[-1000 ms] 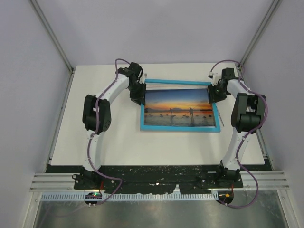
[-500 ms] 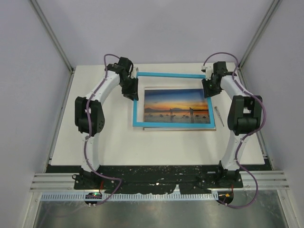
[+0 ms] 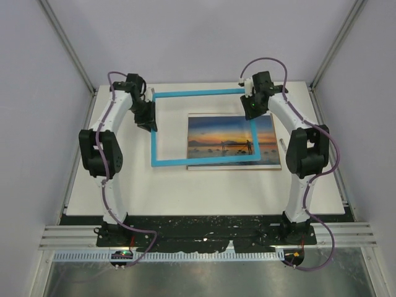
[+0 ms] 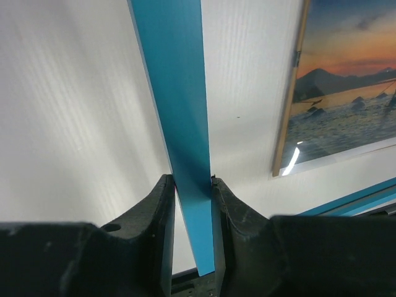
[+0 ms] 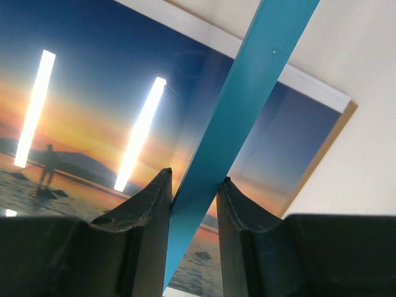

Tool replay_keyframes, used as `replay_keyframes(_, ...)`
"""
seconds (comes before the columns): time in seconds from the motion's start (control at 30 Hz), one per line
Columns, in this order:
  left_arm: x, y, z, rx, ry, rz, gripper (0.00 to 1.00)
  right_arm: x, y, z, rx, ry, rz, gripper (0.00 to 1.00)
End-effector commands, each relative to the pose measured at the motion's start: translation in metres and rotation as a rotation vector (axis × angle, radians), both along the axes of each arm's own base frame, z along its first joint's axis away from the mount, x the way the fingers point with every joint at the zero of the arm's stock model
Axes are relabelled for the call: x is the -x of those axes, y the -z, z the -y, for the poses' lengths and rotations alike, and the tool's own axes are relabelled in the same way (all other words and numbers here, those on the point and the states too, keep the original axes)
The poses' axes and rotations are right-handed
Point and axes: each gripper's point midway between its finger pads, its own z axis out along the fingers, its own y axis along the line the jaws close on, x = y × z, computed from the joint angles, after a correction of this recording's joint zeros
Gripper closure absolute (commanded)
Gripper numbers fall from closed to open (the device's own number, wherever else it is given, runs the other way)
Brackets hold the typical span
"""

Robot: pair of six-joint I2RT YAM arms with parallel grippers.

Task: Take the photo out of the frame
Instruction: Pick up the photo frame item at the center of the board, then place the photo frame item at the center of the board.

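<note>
The photo (image 3: 232, 141) lies flat on the table (image 3: 124, 185), already free. The frame (image 3: 198, 93) hangs raised and offset left of the photo. The left gripper (image 4: 192, 182) clamps the rail left of the photo and the right gripper (image 5: 195, 176) clamps the rail crossing above it, apparently to carry the frame level and clear.

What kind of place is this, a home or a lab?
Probably a lab robot cell: plain white walls, a white table, a left arm and a right arm mounted along a metal rail.
</note>
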Motion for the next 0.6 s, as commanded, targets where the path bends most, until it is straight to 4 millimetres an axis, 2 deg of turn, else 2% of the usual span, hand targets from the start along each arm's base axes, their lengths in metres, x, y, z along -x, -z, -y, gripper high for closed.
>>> replay_keyframes(0.0, -0.004, -0.043, -0.034, 0.02, -0.028, 0.128, 0.96, 0.007, -0.03, -0.072, -0.056, -0.217, 0.032, 0.87)
replay_keyframes(0.13, 0.002, -0.039, -0.073, -0.054, -0.07, 0.121, 0.97, 0.013, -0.027, -0.113, -0.059, -0.297, 0.022, 0.87)
replay_keyframes(0.17, 0.004, -0.037, -0.075, -0.067, -0.066, 0.118, 0.97, 0.018, -0.025, -0.125, -0.057, -0.324, 0.014, 0.87)
replay_keyframes(0.2, 0.005, -0.035, -0.094, -0.08, -0.104, 0.113, 0.97, 0.016, -0.024, -0.132, -0.058, -0.335, 0.013, 0.87)
replay_keyframes(0.43, 0.016, -0.027, -0.153, -0.186, -0.18, 0.072, 0.98, 0.025, -0.005, -0.203, -0.056, -0.457, -0.012, 0.87)
replay_keyframes(0.57, 0.02, -0.022, -0.175, -0.19, -0.223, 0.03, 0.99, 0.027, 0.003, -0.238, -0.053, -0.51, -0.006, 0.86)
